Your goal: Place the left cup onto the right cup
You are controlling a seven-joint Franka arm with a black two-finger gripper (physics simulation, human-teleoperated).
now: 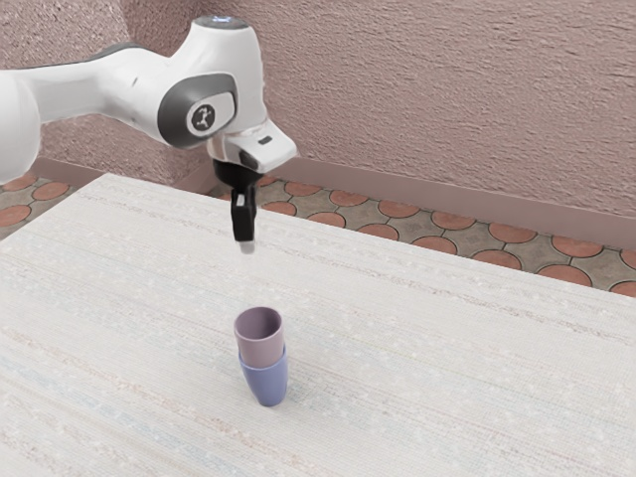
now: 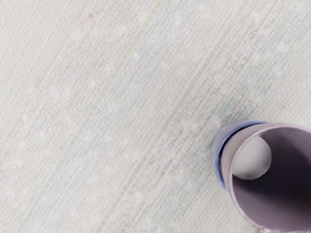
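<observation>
The mauve cup sits nested in the blue cup below the empty claw. I cannot tell its spread. Retreat straight upward.

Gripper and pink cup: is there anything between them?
No, nothing. In the exterior view the gripper hangs above the pink cup, apart from it, with only table behind the gap.
</observation>
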